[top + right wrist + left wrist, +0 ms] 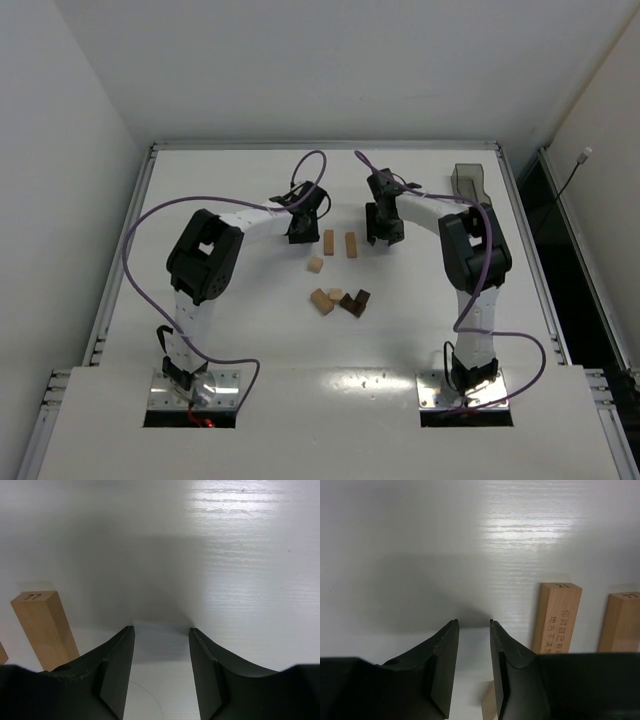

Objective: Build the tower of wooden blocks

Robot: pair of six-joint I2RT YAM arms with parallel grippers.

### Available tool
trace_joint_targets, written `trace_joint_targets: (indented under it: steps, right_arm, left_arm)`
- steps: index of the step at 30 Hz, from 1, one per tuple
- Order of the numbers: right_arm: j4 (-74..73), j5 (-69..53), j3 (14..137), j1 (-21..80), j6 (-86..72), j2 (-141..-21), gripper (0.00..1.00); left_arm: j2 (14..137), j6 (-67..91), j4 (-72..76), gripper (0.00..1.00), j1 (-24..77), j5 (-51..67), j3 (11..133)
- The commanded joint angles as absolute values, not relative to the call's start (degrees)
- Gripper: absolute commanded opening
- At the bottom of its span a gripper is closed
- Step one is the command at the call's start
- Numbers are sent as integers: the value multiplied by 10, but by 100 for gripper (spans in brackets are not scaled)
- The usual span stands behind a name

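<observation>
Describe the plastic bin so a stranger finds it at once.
Go to the far right corner of the white table. The smoky translucent bin stands there alone; unlike the small wood blocks mid-table, it is see-through plastic, not solid wood.

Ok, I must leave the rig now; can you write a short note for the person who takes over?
Left gripper: fingers slightly apart, nothing between them, low over the table.
Right gripper: fingers wider apart, empty.
Blocks: a pair of tan blocks sits between the two grippers, not touching each other; a single tan block just nearer the bases; nearer again, a loose cluster of tan blocks with a dark brown block.
Done: nothing is stacked, no tower yet.
To do: pick blocks and build the whole tower.
</observation>
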State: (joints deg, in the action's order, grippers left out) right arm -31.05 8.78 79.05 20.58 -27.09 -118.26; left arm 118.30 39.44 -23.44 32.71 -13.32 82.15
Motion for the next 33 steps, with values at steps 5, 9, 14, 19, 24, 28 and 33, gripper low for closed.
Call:
trace_joint_targets:
  steps: [5,9,14,19,24,28,33]
  right_arm:
    - [-312,62,810,220,-284,-1204,45]
    - [-307,39,816,220,-289,-1209,45]
    - [-307,39,821,231,-289,-1215,45]
    - [-307,28,826,231,-289,-1215,45]
    - [-307,23,826,236,-289,-1220,45]
    - [-307,9,826,236,-289,-1220,45]
    - [-307,-2,826,242,-289,-1225,45]
  left_arm:
    - [1208,396,-227,26,342,-122,837]
    - [1213,402,-227,25,342,-112,843]
    - [1213,402,-227,25,352,-106,843]
    - [1218,402,-227,28,352,-100,843]
    - [1218,402,-221,29,358,-95,843]
    - [1218,402,-221,29,363,-95,843]
    - [1218,402,-221,29,363,-90,832]
